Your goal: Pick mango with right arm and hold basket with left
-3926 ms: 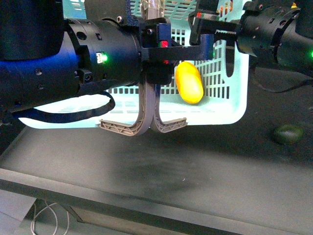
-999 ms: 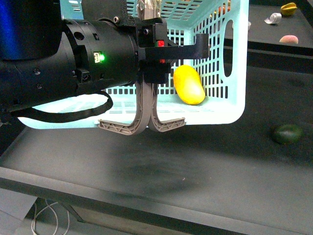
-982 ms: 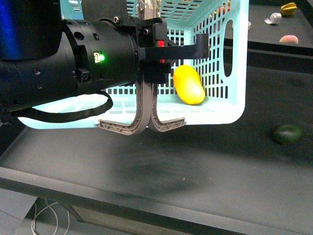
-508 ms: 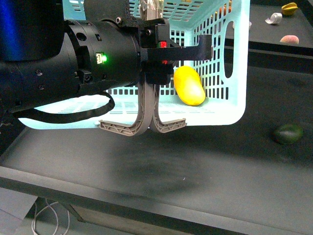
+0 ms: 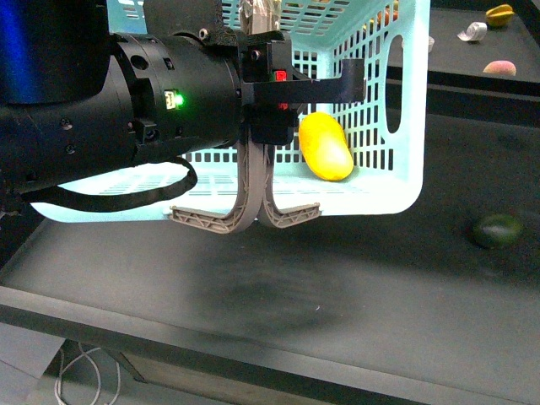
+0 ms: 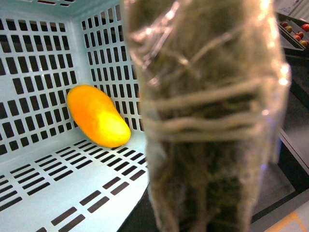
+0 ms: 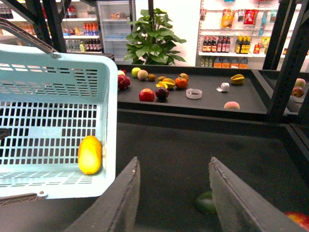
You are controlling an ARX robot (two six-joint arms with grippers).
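Note:
The turquoise basket hangs tilted above the black table. My left gripper on the bulky black arm is shut on its turquoise rim. The yellow mango lies inside the basket against its right wall. In the left wrist view the mango rests in the basket's corner behind a blurred, tape-wrapped mass. My right gripper is open and empty, off to the right of the basket and the mango. It is out of the front view.
A dark green fruit lies on the table right of the basket; it also shows between my right fingers. A raised shelf behind carries several fruits. A red fruit lies at the table's near right.
The right arm was at the basket's upper right 3.9 s ago and has left the front view. The mango has shifted slightly in the basket. The left gripper keeps its hold.

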